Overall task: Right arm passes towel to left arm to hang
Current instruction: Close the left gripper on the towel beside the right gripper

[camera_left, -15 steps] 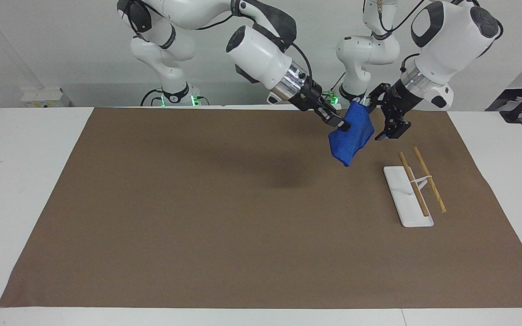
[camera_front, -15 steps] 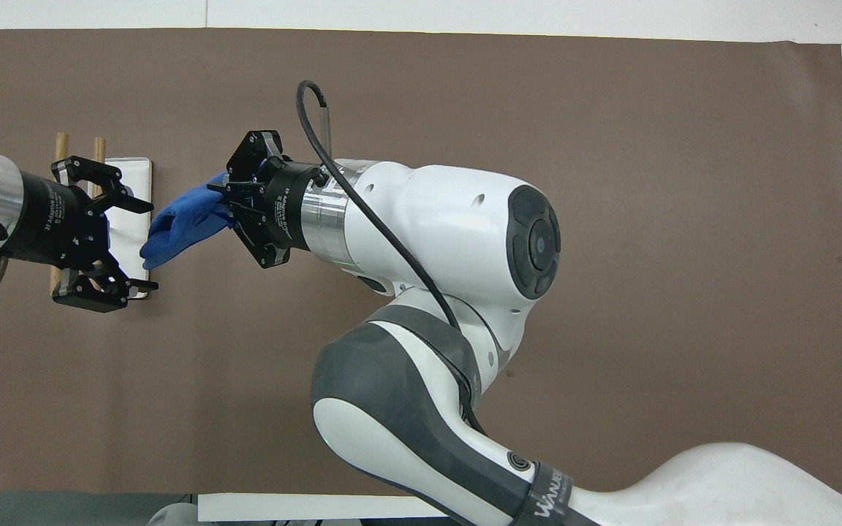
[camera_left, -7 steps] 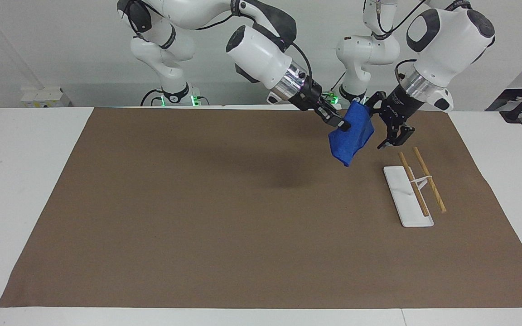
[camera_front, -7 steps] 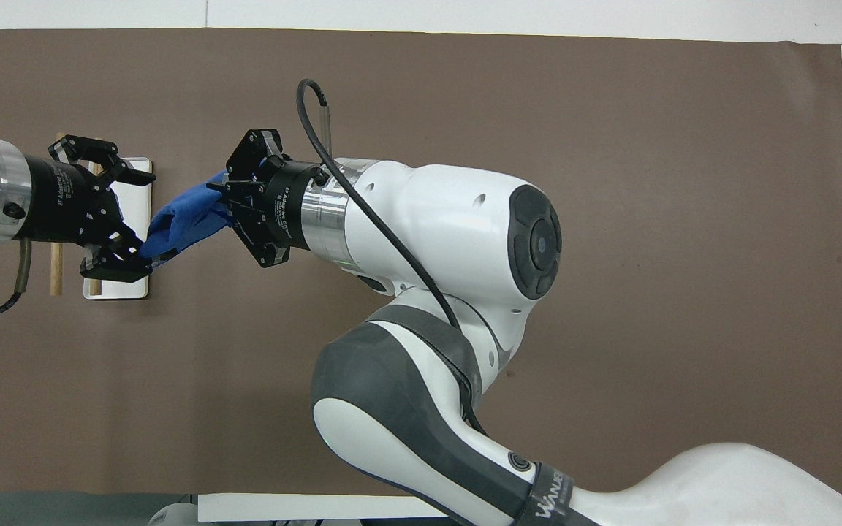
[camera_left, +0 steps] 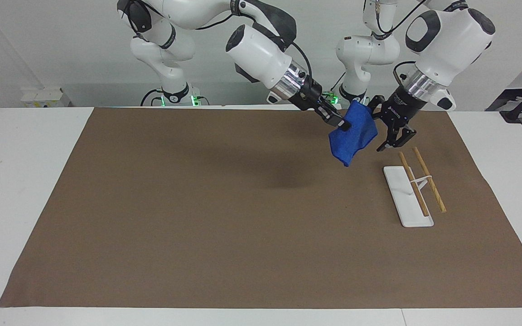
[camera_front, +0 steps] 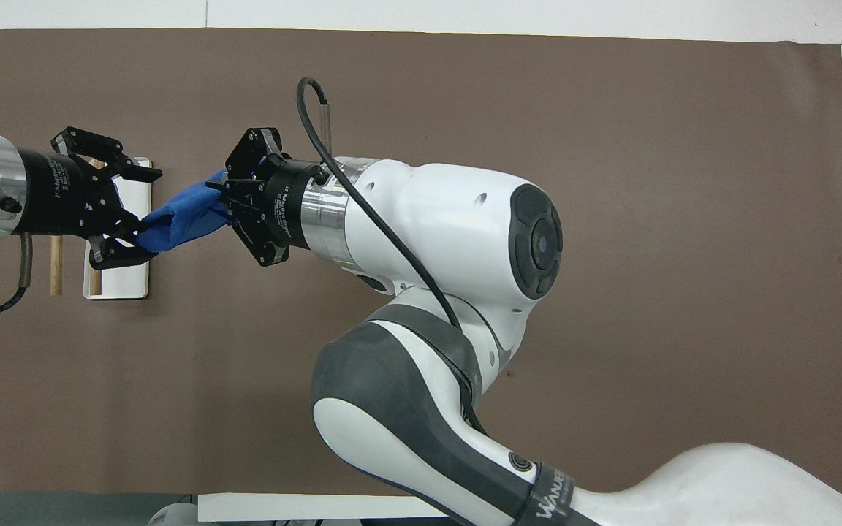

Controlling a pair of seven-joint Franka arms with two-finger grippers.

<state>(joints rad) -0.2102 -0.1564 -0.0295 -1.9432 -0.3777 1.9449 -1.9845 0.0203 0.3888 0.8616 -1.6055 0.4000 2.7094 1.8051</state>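
Note:
My right gripper [camera_left: 340,122] is shut on the blue towel [camera_left: 351,140] and holds it in the air over the brown mat, near the left arm's end of the table. The towel hangs bunched from the right gripper's fingers. It also shows in the overhead view [camera_front: 176,223], stretched from the right gripper [camera_front: 222,199] toward the left one. My left gripper [camera_left: 382,130] is open at the towel's free end, with its fingers standing on either side of the cloth. In the overhead view the left gripper [camera_front: 136,215] has one finger touching the towel's tip.
A white rack base [camera_left: 401,199] with two wooden rods [camera_left: 428,179] on a small stand sits on the brown mat [camera_left: 197,203], just below the left gripper and farther from the robots. It shows in the overhead view too [camera_front: 125,281].
My left gripper has turned and moved in onto the towel's free end, so its open fingers now straddle the cloth. The right gripper and the towel have stayed in place.

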